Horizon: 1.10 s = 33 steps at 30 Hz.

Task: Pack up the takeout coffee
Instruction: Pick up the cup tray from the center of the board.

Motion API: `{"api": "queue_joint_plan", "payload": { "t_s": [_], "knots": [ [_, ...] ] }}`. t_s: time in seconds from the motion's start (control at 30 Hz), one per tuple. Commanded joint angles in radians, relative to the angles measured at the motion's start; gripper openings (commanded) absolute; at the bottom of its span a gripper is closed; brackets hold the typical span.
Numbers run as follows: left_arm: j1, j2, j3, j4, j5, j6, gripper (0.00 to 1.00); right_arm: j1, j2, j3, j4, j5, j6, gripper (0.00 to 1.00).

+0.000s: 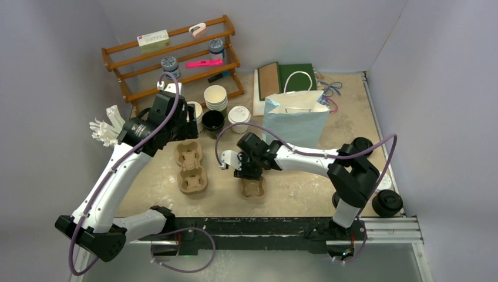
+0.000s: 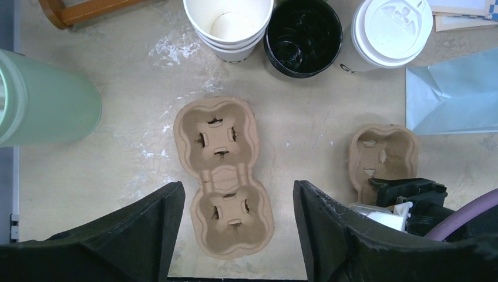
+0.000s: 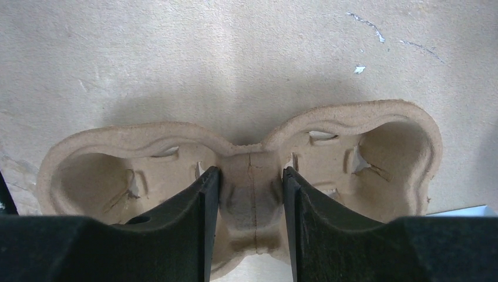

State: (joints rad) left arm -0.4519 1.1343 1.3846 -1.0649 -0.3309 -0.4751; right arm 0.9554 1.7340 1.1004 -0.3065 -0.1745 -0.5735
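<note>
The takeout coffee shows as a cream-white cup with a white lid (image 1: pixel 239 115) (image 2: pixel 390 29) at the back centre, and a black cup with a black lid (image 1: pixel 387 202) by the right rail. A brown two-cup carrier (image 1: pixel 191 168) (image 2: pixel 223 170) lies flat. My left gripper (image 1: pixel 191 126) (image 2: pixel 238 194) hovers open above it with nothing between its fingers. A second carrier (image 1: pixel 253 188) (image 3: pixel 376 135) (image 2: pixel 384 153) lies to the right. My right gripper (image 1: pixel 245 173) (image 3: pixel 251 176) is down on it, both fingers pressed against its middle ridge.
A stack of lidless cream cups (image 1: pixel 215 97) and an open black cup (image 1: pixel 212 121) stand behind the left carrier. A light blue paper bag (image 1: pixel 296 120) stands at the back centre, a wooden rack (image 1: pixel 170 56) at the back left. A green tumbler (image 2: pixel 47 106) is at the left.
</note>
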Motion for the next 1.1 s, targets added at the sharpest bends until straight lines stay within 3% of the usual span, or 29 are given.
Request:
{"api": "queue_joint_plan", "payload": {
  "t_s": [0.0,0.23,0.47,0.77,1.0,1.07],
  "knots": [
    [0.005,0.001,0.038,-0.009,-0.02,0.03,0.7,0.002,0.01,0.004,-0.008,-0.023,-0.025,0.43],
    [0.005,-0.002,0.023,0.0,-0.021,0.034,0.7,0.002,-0.024,0.02,-0.025,-0.043,-0.01,0.38],
    [0.005,0.002,0.041,0.008,-0.026,0.032,0.7,0.002,-0.136,0.112,-0.063,-0.067,0.064,0.4],
    [0.005,-0.03,0.091,0.062,-0.097,0.015,0.64,0.002,-0.329,0.263,0.041,-0.145,0.336,0.38],
    [0.005,-0.056,0.065,0.229,-0.016,0.011,0.59,-0.02,-0.403,0.408,0.112,0.134,0.629,0.23],
    [0.005,-0.028,0.07,0.258,0.048,0.004,0.59,-0.029,-0.407,0.462,0.087,0.219,0.699,0.28]
  ]
}}
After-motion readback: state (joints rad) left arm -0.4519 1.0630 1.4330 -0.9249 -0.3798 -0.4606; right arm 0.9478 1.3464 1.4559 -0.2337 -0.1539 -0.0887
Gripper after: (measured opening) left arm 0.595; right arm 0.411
